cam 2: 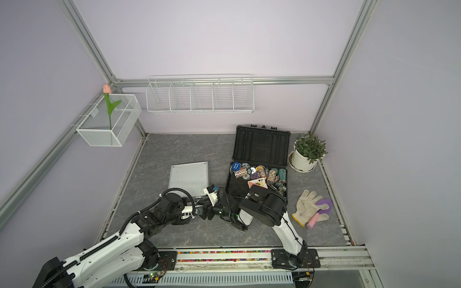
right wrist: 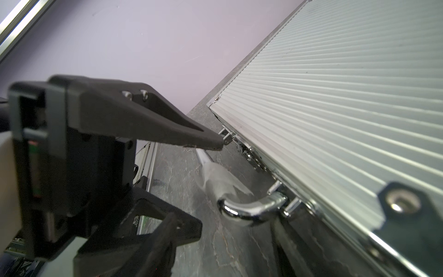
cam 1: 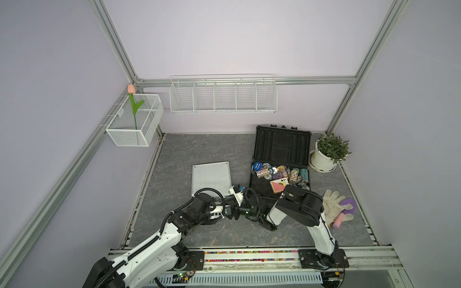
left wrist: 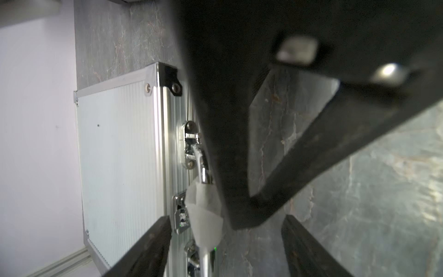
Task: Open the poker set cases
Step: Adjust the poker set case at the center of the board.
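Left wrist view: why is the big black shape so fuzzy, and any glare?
Left wrist view: black fingers sit too near the lens, out of focus; the latch on the silver case glints. Right wrist view: the chrome handle shows glare.

Tabletop (cam 1: 187, 149): silver case (cam 1: 211, 178), black case (cam 1: 282, 147), glove (cam 1: 331, 204)

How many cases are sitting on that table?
2. A silver ribbed case lies shut in the middle of the table. A black case stands open beside the potted plant, with chips inside. No others show.
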Robot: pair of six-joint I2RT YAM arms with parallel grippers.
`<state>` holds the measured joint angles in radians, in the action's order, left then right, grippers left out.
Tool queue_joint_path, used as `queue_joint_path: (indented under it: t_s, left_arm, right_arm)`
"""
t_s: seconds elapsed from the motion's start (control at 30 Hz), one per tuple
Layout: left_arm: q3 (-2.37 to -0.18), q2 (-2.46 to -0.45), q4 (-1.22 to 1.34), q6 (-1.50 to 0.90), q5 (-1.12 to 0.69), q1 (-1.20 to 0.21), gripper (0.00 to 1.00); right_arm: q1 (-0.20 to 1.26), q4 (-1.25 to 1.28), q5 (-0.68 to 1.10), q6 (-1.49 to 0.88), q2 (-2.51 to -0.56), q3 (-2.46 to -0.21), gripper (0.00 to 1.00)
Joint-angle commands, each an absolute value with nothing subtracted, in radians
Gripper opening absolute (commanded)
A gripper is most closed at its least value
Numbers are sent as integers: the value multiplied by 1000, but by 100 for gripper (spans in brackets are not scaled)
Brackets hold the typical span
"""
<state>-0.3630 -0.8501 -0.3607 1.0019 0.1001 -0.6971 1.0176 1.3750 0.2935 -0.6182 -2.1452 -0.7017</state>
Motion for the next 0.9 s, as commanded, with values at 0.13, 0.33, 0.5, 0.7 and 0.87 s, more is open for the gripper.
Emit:
queue_joint_path:
  t_s: [0.13,0.33,0.5,0.7,0.87]
  left_arm:
    - [-334,-882,-281,1027,148,-703,57]
    - [-325,-897,-250,1027,167,-703,38]
    - [-324,-904,-211,1020,200,-703,41]
    - [-328,-907,-244,1010,142,-705,57]
    - [-325,-908,-255,1016,135,-712,68]
  right_arm:
    - [1006,1434,300,-640,-2139,-718,64]
    - [1003,1434,298,-642,-2133,-709,65]
    - [1001,1434,303,-644,-2135,-711,65]
    - [1001,1434,333,-652,-2140,-734,65]
    - [1000,1434,362,-655,-2128,-739,65]
